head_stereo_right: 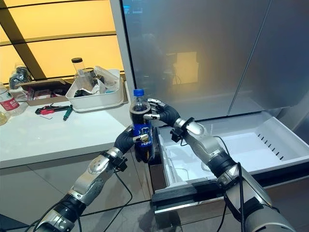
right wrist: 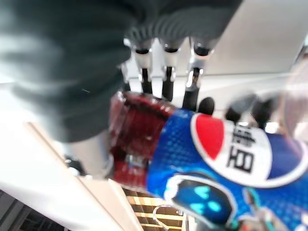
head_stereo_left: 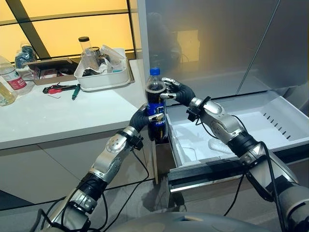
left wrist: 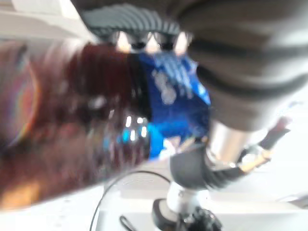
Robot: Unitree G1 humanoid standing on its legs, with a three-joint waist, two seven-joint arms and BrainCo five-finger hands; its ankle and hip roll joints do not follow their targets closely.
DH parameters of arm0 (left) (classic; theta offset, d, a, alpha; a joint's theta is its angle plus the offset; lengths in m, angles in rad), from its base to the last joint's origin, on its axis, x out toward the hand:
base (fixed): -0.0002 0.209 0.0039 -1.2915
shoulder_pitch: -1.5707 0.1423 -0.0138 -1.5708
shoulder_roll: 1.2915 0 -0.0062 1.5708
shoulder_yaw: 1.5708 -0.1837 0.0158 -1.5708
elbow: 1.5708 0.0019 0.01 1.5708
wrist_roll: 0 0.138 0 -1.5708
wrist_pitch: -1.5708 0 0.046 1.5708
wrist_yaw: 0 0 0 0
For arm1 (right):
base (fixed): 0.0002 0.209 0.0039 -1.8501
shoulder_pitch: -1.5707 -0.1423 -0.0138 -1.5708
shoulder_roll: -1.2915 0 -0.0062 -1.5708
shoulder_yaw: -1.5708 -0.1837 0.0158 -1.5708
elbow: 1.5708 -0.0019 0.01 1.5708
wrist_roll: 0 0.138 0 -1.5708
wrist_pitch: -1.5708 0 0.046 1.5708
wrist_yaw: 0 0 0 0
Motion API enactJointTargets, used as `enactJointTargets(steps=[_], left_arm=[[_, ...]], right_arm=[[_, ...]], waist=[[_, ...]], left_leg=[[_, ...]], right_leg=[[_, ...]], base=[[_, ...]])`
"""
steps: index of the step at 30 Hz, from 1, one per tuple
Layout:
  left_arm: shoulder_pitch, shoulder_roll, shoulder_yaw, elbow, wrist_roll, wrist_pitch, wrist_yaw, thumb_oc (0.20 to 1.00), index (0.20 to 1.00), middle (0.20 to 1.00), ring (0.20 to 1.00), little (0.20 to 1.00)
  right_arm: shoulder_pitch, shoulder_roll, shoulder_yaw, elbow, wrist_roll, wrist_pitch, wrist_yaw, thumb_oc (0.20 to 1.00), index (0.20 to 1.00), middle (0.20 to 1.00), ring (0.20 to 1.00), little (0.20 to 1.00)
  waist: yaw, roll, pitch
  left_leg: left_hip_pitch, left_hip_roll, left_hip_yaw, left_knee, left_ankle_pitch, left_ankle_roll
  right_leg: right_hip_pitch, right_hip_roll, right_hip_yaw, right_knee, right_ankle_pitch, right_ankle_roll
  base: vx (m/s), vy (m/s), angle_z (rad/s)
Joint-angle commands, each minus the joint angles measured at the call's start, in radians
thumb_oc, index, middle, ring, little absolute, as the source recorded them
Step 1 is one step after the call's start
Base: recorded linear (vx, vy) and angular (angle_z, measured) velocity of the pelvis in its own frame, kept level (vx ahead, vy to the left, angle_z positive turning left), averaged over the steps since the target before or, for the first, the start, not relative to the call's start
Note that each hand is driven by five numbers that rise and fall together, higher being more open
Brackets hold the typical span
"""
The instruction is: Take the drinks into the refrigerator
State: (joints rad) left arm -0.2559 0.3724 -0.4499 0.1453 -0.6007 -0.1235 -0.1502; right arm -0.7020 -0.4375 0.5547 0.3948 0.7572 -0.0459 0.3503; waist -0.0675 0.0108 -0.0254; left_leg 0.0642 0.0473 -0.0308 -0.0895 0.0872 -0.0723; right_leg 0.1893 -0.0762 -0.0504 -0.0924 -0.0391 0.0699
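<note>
On the white table (head_stereo_left: pixel 58 116) to my left I see a white bin (head_stereo_left: pixel 104 77) of clutter, a cardboard box (head_stereo_left: pixel 46 70), a red tool (head_stereo_left: pixel 58 89), a green pen (head_stereo_left: pixel 76 92) and a water bottle (head_stereo_left: pixel 12 77).

Cola bottle (head_stereo_left: pixel 156 105) between counter and open drawer (head_stereo_left: pixel 270 121)

We see it upright, blue-capped, blue-labelled, dark inside, at the white drawer's corner.

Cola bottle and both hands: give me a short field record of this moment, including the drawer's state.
held item: cola bottle, blue cap and label, upright
left hand: curled round the bottle's lower part
right hand: curled round the bottle's upper part
bottle position: between the counter's edge and the refrigerator drawer
drawer state: pulled open, white inside
counter items: white tray of clutter
</note>
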Motion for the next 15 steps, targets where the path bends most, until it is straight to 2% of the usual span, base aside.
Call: enactJointTargets(steps=[1,10,12,15], left_arm=[[-0.2,-0.059,0.001,-0.059,0.03,-0.134,-0.02,1.0,1.0,1.0,1.0,1.0],[-0.062,-0.056,0.049,-0.086,0.046,-0.122,-0.022,1.0,1.0,1.0,1.0,1.0],[0.027,-0.048,0.088,-0.084,0.039,-0.116,-0.026,1.0,1.0,1.0,1.0,1.0],[0.07,-0.045,0.106,-0.086,0.033,-0.111,-0.03,1.0,1.0,1.0,1.0,1.0]], right_arm=[[-0.055,0.098,-0.034,0.025,-0.021,-0.057,-0.027,0.2,0.2,0.2,0.2,0.2],[-0.01,0.084,-0.115,0.014,-0.046,-0.082,-0.076,0.2,0.2,0.2,0.2,0.2],[0.017,0.054,-0.16,0.002,-0.057,-0.093,-0.094,0.2,0.2,0.2,0.2,0.2],[0.036,0.041,-0.179,-0.009,-0.06,-0.095,-0.098,0.2,0.2,0.2,0.2,0.2]], waist=[[0.045,-0.029,-0.025],[0.053,-0.029,-0.019],[0.058,-0.031,-0.016],[0.062,-0.032,-0.015]], left_leg=[[0.088,-0.053,0.024,0.002,-0.164,0.067],[0.085,-0.053,0.026,0.002,-0.164,0.069],[0.084,-0.052,0.026,0.002,-0.165,0.07],[0.084,-0.052,0.027,0.002,-0.165,0.07]], right_leg=[[-0.038,0.0,-0.007,0.009,0.028,0.014],[-0.043,0.001,-0.002,0.006,0.03,0.013],[-0.046,0.002,-0.002,0.005,0.03,0.013],[-0.047,0.002,-0.002,0.005,0.03,0.013]], base=[[0.0,0.0,0.0],[0.0,0.0,0.0],[0.0,0.0,0.0],[0.0,-0.003,0.01]])
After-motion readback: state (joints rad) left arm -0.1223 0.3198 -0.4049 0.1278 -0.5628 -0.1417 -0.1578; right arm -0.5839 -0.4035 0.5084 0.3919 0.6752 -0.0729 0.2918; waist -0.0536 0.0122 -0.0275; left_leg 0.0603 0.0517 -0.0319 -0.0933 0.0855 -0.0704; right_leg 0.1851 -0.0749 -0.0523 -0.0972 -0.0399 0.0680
